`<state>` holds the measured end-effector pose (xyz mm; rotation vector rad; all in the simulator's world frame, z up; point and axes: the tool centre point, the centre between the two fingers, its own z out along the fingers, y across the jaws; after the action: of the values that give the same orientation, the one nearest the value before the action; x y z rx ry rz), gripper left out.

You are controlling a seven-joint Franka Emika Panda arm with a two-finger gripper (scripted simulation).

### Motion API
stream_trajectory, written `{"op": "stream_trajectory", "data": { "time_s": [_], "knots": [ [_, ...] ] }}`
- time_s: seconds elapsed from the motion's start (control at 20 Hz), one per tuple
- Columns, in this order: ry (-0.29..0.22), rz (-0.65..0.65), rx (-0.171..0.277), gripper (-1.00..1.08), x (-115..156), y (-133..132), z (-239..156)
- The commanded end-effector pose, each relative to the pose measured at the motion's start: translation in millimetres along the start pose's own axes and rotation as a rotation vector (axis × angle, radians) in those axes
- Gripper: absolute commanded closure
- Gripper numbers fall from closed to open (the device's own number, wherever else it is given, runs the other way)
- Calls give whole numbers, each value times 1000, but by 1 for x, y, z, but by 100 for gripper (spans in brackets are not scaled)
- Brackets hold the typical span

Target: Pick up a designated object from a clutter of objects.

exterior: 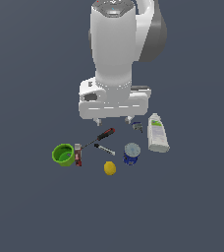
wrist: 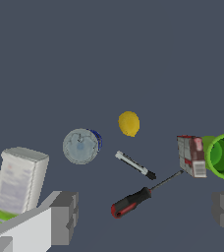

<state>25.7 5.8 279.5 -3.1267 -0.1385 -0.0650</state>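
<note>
Lemon (exterior: 110,168) nearest in exterior view. Blue can (exterior: 131,153) upright just behind, between marker (exterior: 104,149) and white bottle (exterior: 158,133). Gripper (wrist: 146,211) beyond, spread wide, empty. Approach step; next calls for centring over can, descending.

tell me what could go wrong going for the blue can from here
1. The dark blue cylindrical can with the silvery top stands close to the white bottle, so a wide-open end effector may bump the bottle on descent.
2. The yellow lemon and the white marker lie nearby; a nudge could roll them.
3. The can's round side may slip if the fingers close off-centre.
</note>
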Motion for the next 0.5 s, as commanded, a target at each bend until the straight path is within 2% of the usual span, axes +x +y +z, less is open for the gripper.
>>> {"op": "stream_trajectory", "data": {
  "time_s": [0.0, 0.45],
  "knots": [
    [-8, -74, -6, -92, 4, -11, 23],
    [-34, -378, -8, -92, 11, -58, 115]
  ]
}}
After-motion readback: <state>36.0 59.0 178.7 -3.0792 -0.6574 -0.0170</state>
